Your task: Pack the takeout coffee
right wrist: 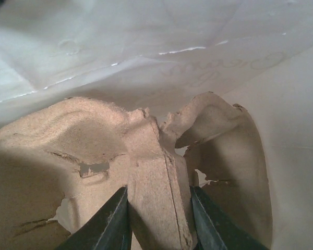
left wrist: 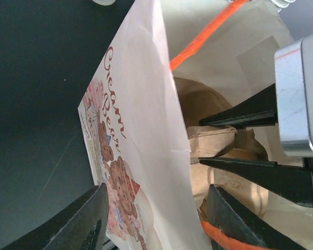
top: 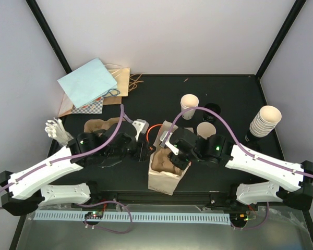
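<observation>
Black table point(top: 161, 94) with bag point(top: 164, 182), cups point(top: 189, 102)

The left arm point(top: 47, 167) and the right arm point(top: 263, 164) both stretch in toward the middle. The left tool point(left wrist: 156, 195) has its fingers apart. The right tool point(right wrist: 157, 191) pinches the brown tray point(right wrist: 88, 135).

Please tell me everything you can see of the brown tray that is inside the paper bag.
The tray is brown moulded pulp, rough and fibrous, with rounded hollows and ragged edges that have small tears. It sits inside the cream bag, whose walls surround it. The right claw is shut on a raised ridge of it, one finger on each side.
</observation>
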